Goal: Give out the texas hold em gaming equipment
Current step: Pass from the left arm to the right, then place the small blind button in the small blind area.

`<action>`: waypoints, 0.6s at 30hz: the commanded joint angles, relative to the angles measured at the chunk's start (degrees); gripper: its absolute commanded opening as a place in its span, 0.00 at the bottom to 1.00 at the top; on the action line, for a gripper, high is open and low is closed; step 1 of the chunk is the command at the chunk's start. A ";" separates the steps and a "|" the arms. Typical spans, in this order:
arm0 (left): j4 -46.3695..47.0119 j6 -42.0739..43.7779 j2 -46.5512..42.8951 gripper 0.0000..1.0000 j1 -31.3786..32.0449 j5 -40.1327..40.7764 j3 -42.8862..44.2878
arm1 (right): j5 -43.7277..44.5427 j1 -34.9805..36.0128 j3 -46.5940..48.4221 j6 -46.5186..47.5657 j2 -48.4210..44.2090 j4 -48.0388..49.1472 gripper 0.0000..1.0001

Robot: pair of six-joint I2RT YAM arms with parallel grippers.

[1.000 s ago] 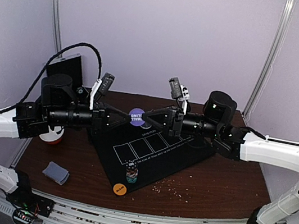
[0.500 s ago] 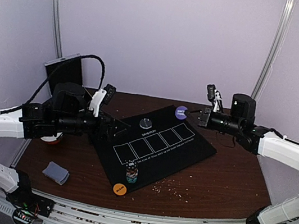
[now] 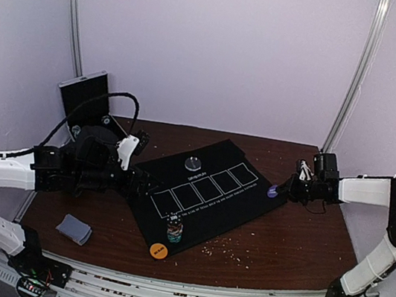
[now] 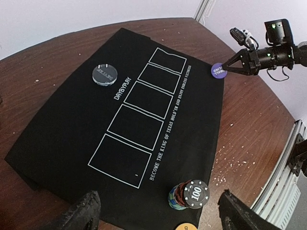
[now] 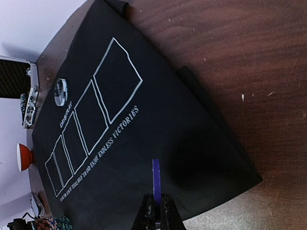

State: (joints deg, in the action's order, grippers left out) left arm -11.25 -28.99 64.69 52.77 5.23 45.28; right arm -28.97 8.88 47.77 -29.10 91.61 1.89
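At far left, a silver case (image 3: 85,97) stands open against the back wall, and a grey-blue deck of cards (image 3: 74,229) lies on the wooden table (image 3: 295,247) near its front edge, well apart from the black felt mat (image 3: 209,195). The left gripper (image 4: 158,196) hovers over the mat's left side with its jaws spread wide and nothing between them. A row of five white-outlined card boxes runs across the mat, which lies at an angle on the table. A clear disc (image 4: 104,74) rests flat on the felt beside the row, on its far side. At the mat's near corner stands a short stack of multicoloured chips (image 4: 189,194), its top chip marked 100. An orange disc (image 3: 158,250) lies just beside the stack, on the felt at the mat's corner. To the right, the right gripper (image 5: 156,201) is clamped on a purple disc (image 5: 156,175) and holds it on edge at the mat's right-hand corner. Whether the disc touches the felt cannot be told. White specks dot the wood in front of the mat. The right wrist view catches a red-and-white bowl (image 5: 23,157) beyond the mat's far end.
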 commanded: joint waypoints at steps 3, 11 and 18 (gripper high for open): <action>1.05 -0.78 -0.83 0.89 0.14 0.87 -1.87 | -3.66 -0.53 3.01 1.07 6.94 1.03 0.00; 0.48 -1.50 -1.81 0.88 0.16 0.13 -3.87 | -1.26 -0.93 5.81 1.94 11.12 -0.12 0.00; -1.76 -2.23 -2.39 0.87 1.45 0.09 -5.54 | 2.78 -0.97 7.38 5.09 10.56 -5.64 0.23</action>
State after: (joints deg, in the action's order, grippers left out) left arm -12.10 -30.44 63.18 53.01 5.30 40.77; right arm -30.26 8.32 53.30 -26.65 101.93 1.32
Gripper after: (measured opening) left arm 0.876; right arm 0.173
